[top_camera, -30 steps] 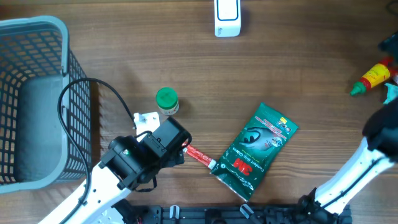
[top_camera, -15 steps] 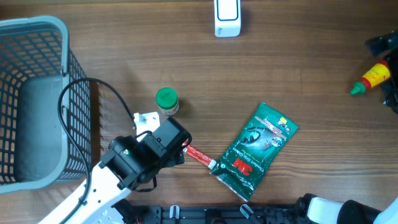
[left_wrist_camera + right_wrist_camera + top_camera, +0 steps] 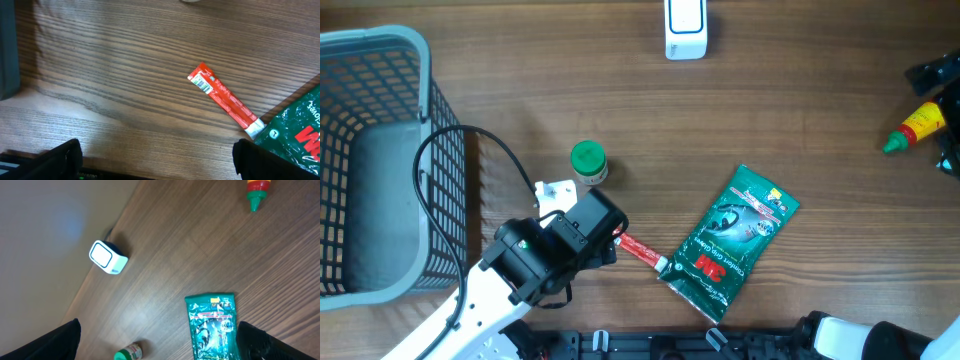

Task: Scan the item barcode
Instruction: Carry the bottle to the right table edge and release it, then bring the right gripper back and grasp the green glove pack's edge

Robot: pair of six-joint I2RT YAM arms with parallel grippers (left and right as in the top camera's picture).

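- The left gripper (image 3: 160,162) hangs over a brown wooden table (image 3: 800,110), fingers spread wide and empty.
- Beneath it a slim red foil sachet (image 3: 225,101) lies flat, with a white printed label facing up at one end. Its other end meets a green plastic packet (image 3: 730,243).
- The right gripper (image 3: 162,342) is high above the table, also spread and empty.
- A white boxy scanner (image 3: 684,28) stands at the far edge, well apart from the sachet.
- A grey plastic basket (image 3: 380,42) sits on the left.

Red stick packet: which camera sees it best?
The left wrist view. There the red stick packet lies whole and large, its white label showing. Overhead shows the red stick packet small, without label detail. The right wrist view misses it.
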